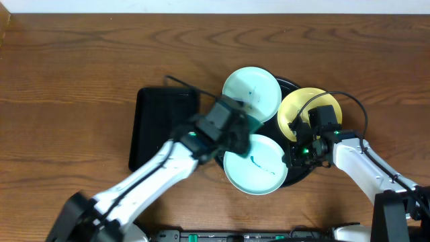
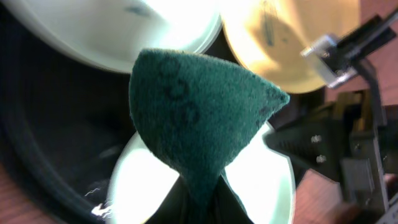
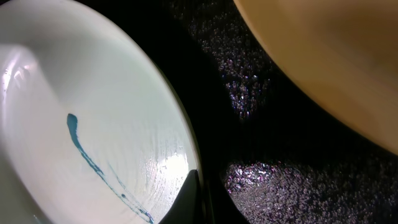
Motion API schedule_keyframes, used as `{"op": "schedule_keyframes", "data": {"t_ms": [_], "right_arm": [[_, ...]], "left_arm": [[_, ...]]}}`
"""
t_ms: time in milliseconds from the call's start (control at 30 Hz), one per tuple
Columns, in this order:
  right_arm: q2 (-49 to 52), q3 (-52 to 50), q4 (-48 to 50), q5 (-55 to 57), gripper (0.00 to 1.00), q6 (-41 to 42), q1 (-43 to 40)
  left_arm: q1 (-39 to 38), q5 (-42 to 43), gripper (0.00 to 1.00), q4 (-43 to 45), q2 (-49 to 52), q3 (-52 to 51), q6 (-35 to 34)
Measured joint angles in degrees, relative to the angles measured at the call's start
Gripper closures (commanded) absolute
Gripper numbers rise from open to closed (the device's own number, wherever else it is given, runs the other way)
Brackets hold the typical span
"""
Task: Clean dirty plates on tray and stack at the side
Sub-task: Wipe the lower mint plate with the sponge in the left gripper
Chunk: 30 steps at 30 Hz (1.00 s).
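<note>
Overhead: left gripper (image 2: 199, 202) clamps pad (image 2: 199, 106) over near plate (image 1: 255, 165); right gripper (image 1: 293, 154) at its rim, grip unclear; risk: unsecured plate skids across tray (image 1: 299, 173) under scrubbing.

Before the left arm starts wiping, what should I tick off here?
1. Scouring pad held by left gripper: ok.
2. Pad over the near mint plate, at its far edge: ok.
3. Pad touching that plate: cannot tell.
4. Blue smear in sight: ok.
5. Right gripper clamped on the plate's rim: cannot tell.
6. Plate lying on the round tray: ok.
</note>
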Motion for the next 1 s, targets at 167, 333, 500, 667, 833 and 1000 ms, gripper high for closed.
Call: {"op": "schedule_keyframes", "data": {"t_ms": [167, 333, 500, 667, 833, 1000], "right_arm": [[0.0, 0.0, 0.02, 0.0, 0.99, 0.0, 0.0], [0.0, 0.0, 0.0, 0.0, 0.99, 0.0, 0.0], [0.0, 0.0, -0.11, -0.04, 0.99, 0.0, 0.0], [0.26, 0.0, -0.13, -1.09, 0.99, 0.02, 0.44], [0.31, 0.0, 0.04, -1.88, 0.99, 0.02, 0.61], [0.31, 0.0, 0.04, -1.22, 0.99, 0.02, 0.59]], "left_arm": [[-6.43, 1.27, 0.93, 4.83, 6.49, 0.0, -4.52], [-10.25, 1.51, 0.93, 8.98, 10.1, 0.0, -8.74], [-10.8, 1.22, 0.92, 7.13, 14.78, 0.13, -11.5], [-10.8, -5.14, 0.93, -0.39, 15.04, 2.08, -12.66], [-8.48, -13.86, 0.93, -4.87, 12.7, 2.03, -12.76], [-6.34, -15.56, 0.92, -5.2, 8.98, 1.53, -12.72]]}}
